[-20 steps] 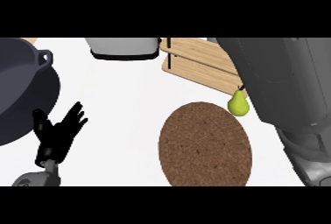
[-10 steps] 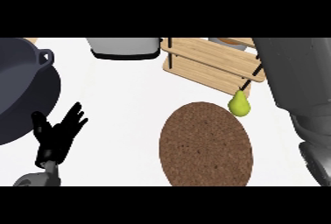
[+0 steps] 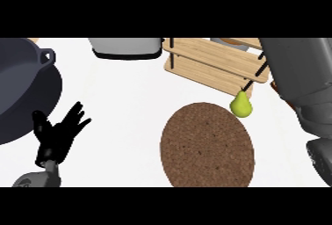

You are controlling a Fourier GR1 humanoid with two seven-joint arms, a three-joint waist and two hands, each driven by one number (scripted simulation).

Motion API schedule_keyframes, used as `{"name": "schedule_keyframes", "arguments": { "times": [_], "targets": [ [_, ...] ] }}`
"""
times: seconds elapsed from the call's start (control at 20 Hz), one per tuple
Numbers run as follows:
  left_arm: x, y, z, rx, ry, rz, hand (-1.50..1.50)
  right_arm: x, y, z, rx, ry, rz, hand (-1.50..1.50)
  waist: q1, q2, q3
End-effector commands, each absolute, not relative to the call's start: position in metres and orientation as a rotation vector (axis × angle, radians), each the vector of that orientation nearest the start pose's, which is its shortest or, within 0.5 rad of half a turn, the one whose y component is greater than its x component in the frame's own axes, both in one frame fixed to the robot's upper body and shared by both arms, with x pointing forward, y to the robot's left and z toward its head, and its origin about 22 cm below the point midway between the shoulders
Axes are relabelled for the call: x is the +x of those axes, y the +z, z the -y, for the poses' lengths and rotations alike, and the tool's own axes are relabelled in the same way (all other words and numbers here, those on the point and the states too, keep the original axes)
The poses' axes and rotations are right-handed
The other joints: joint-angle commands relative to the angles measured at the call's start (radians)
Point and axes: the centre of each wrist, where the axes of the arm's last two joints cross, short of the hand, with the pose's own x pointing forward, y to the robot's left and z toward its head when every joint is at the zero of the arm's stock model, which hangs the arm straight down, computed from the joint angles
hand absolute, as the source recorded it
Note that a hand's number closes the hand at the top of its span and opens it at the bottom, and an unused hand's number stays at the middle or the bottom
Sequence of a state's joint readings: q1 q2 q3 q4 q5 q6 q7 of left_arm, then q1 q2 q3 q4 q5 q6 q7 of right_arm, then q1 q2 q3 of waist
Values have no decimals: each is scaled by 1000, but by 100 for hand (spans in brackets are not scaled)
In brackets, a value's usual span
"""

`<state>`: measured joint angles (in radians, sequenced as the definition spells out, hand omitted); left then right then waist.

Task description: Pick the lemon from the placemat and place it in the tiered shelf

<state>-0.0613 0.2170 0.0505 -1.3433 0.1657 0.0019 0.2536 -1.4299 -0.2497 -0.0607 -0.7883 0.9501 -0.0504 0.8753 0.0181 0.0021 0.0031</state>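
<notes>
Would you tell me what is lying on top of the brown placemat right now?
Nothing lies on the placemat; its top shows bare. The yellow-green fruit sits just past its upper right edge, by the wooden shelf.

Bright even light, white counter [image 3: 123, 88] nearly shadowless, no glare, edges undistorted

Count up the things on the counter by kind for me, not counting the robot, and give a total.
Yellow-green pear-shaped fruit, just off the mat's edge: 1
Round brown woven placemat: 1
Light wooden slatted tiered shelf: 1
Large dark grey pot with a handle: 1
Grey container at the far edge: 1
Brown item partly hidden by the right arm: 1
Round grey item behind the shelf: 1
Total: 7
</notes>
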Motion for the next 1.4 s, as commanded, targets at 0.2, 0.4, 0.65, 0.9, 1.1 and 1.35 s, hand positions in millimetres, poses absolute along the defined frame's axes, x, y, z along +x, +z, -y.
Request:
{"name": "schedule_keyframes", "arguments": {
  "times": [0.2, 0.4, 0.65, 0.9, 1.1, 1.35],
  "targets": [
    [255, -31, -293, 80, 52, 1104, 0, 452, 313, 143, -1179, 371, 1396, 150, -7, 3, -4],
    [249, -32, -280, 73, 28, 1103, 0, 453, 334, 129, -1176, 367, 1413, 150, 2, 3, -4],
    [257, -22, -291, 86, 34, 1136, 0, 457, 326, 143, -1205, 447, 1337, 150, -3, 2, -4],
    [245, -37, -288, 76, 32, 1120, 0, 454, 329, 153, -1095, 71, 1450, -150, -3, 4, -3],
    [259, -21, -305, 76, 42, 1117, 0, 448, 323, 138, -984, -45, 1516, -150, -11, 1, -3],
    [253, -28, -291, 87, 18, 1120, 0, 442, 348, 138, -841, -231, 1611, -150, -4, 2, -3]
  ]
}}
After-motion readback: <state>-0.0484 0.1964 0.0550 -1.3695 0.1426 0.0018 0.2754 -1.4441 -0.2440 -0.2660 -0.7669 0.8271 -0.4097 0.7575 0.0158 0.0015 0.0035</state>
